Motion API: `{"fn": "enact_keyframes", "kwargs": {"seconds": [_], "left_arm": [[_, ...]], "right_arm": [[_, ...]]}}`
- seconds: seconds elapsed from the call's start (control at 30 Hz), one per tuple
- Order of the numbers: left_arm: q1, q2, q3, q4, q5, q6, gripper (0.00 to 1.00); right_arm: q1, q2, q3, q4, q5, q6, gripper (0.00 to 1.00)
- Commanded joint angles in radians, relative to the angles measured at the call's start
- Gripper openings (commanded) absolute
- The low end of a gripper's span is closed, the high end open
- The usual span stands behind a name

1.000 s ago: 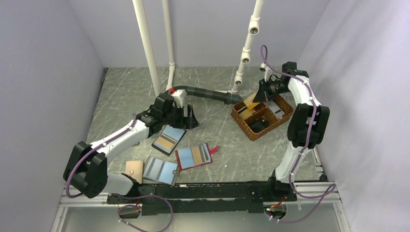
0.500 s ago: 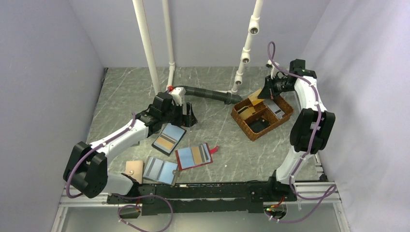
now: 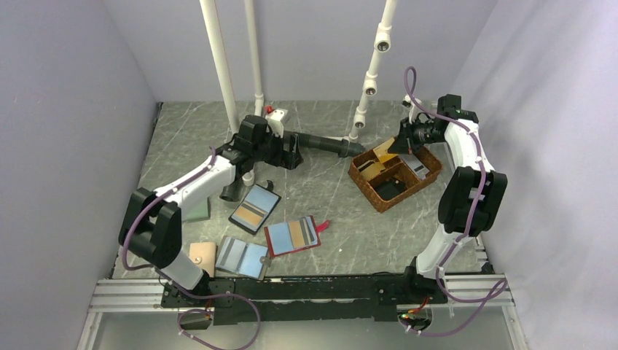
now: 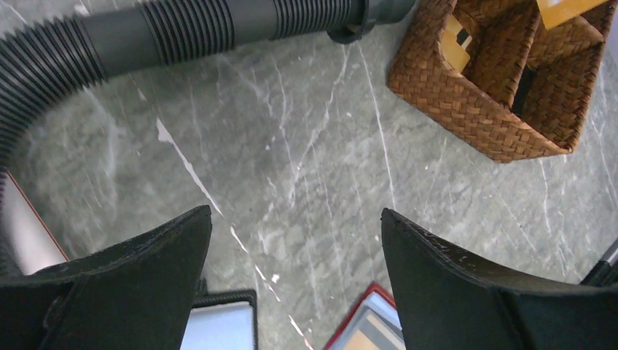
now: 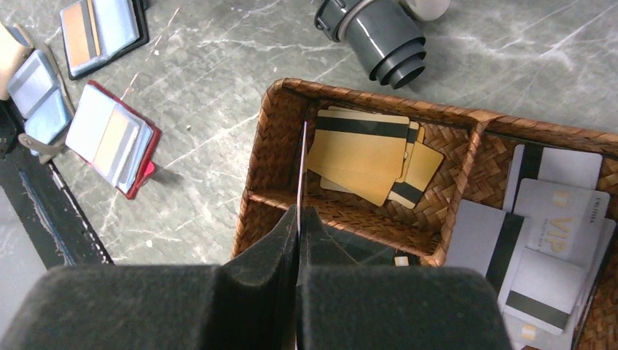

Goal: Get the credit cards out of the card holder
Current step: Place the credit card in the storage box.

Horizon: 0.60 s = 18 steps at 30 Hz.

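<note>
The red card holder (image 3: pixel 293 235) lies open near the table's front, with blue-grey and tan panels and its pull tab to the right; the right wrist view shows the card holder (image 5: pixel 113 138) too. My left gripper (image 3: pixel 291 152) hangs open and empty over bare table beside the hose, behind the holder. In its own view the left gripper (image 4: pixel 296 211) has wide-apart fingers, with the holder's corner (image 4: pixel 368 328) below. My right gripper (image 3: pixel 399 144) is shut on a credit card (image 5: pixel 301 168), seen edge-on, above the wicker basket (image 5: pixel 259 160). Tan cards (image 5: pixel 361 149) lie inside.
A black-rimmed case (image 3: pixel 255 208) lies left of the holder. A grey-blue folding wallet (image 3: pixel 243 257) and a tan pouch (image 3: pixel 202 257) sit at the front left. A grey ribbed hose (image 3: pixel 321 142) runs toward the basket (image 3: pixel 362 181). White pipes (image 3: pixel 222 73) stand at the back.
My left arm has risen a little and swung back toward the hose, its gripper still open. The right gripper drifted slightly back over the basket with its card.
</note>
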Motion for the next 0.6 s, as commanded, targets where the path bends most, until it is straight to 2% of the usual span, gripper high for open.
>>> {"fn": "enact_keyframes", "kwargs": {"seconds": [0.0,0.17,0.33,0.57], "left_arm": [[0.026,0.052,0.103,-0.050,0.088,0.110,0.91],[0.070,0.117,0.113,0.043,0.162,0.094,0.90],[0.093,0.181,0.179,0.024,0.233,0.090,0.90],[0.121,0.187,0.131,0.102,0.262,-0.040,0.89]], "right_arm": [[-0.004,-0.018,-0.008,0.004,-0.038,-0.010,0.00],[0.016,0.050,0.036,-0.007,-0.004,-0.023,0.00],[0.029,0.123,0.131,-0.047,-0.002,-0.045,0.00],[0.092,0.137,0.096,-0.068,0.046,-0.047,0.00]]}}
